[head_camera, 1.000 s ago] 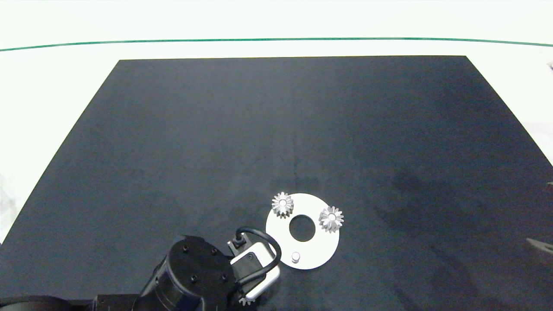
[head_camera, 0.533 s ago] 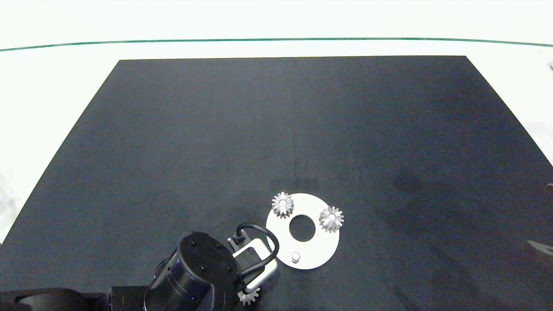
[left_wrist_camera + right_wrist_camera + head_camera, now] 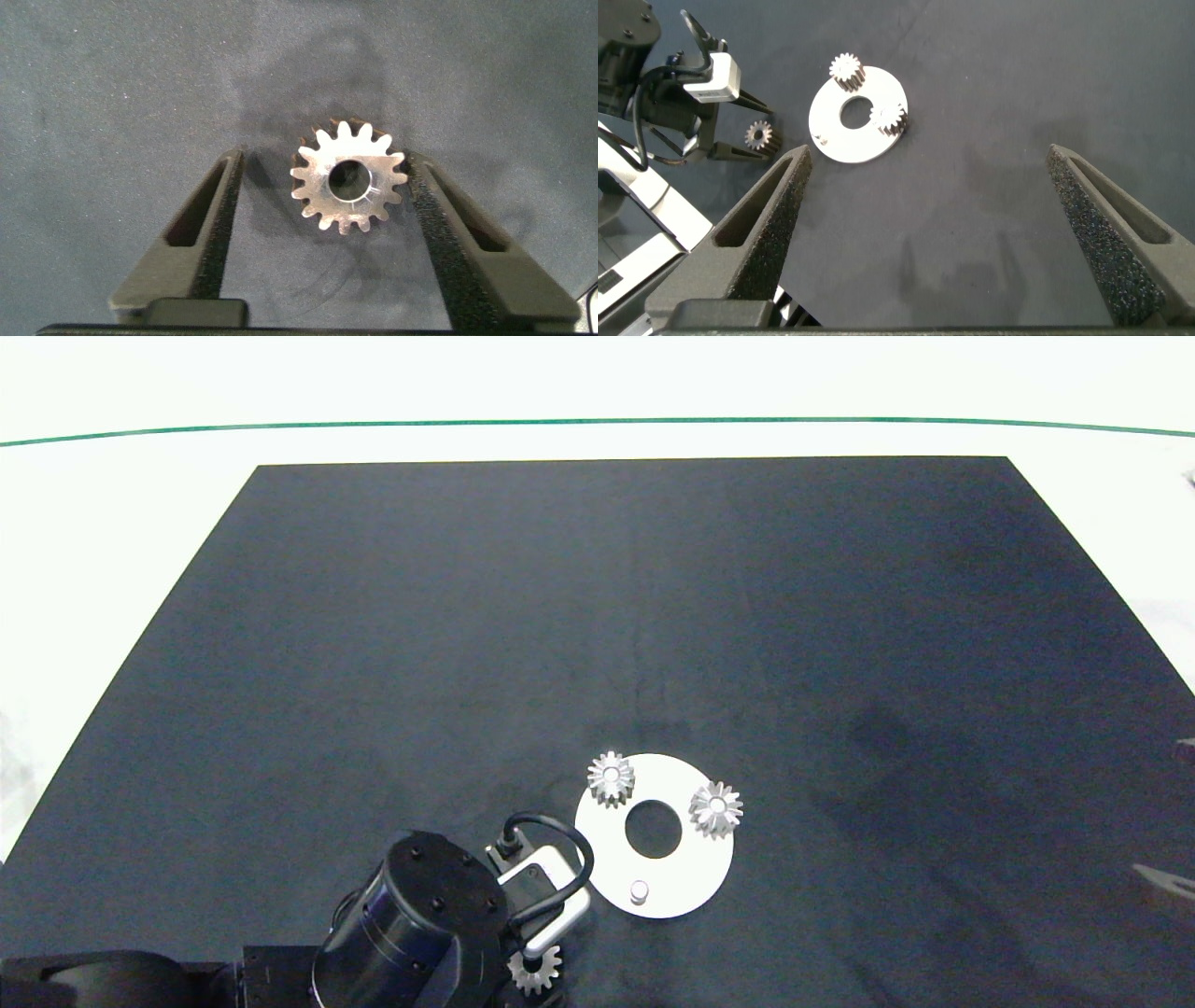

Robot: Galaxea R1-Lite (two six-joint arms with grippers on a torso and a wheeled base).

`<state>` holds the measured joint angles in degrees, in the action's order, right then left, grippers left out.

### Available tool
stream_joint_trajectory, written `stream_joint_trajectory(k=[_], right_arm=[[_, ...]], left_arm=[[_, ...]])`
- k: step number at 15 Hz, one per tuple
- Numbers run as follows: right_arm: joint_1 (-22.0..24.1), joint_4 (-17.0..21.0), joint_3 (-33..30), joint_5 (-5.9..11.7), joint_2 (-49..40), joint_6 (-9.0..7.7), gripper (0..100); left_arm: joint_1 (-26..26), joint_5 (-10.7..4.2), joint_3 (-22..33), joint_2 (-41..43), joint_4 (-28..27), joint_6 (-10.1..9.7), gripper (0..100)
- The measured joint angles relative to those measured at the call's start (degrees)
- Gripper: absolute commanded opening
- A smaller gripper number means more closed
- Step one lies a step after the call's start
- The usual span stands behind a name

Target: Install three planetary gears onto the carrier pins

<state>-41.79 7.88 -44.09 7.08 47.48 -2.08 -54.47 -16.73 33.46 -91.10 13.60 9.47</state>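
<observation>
A flat white disc (image 3: 693,882) lies on the black mat near the front. Two planetary gears (image 3: 611,777) (image 3: 716,809) sit on its far carrier pins. The near pin (image 3: 639,892) stands bare. The third silver gear (image 3: 348,177) lies flat on the mat left of the disc, also seen as gear (image 3: 534,971) in the head view. My left gripper (image 3: 322,159) is open and straddles it, the gear close against one finger (image 3: 439,224) and clear of the other. My right gripper (image 3: 926,149) is open and holds nothing, well to the right of the disc (image 3: 836,138).
The black mat (image 3: 635,616) covers most of the white table. A green line (image 3: 597,422) runs along the far side. The left arm's dark wrist (image 3: 411,933) and its cable sit just left of the disc.
The left wrist has turned and shifted slightly over the loose gear, so more of the gear shows. The disc and its two gears have not moved.
</observation>
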Motion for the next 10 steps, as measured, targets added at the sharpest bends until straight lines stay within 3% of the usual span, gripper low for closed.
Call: stream_joint_trajectory(k=[10], right_arm=[[-0.02,-0.2,0.52,-0.3,0.11,0.0,100]], left_arm=[[-0.11,-0.02,-1.06,0.22,1.74,0.02,44]])
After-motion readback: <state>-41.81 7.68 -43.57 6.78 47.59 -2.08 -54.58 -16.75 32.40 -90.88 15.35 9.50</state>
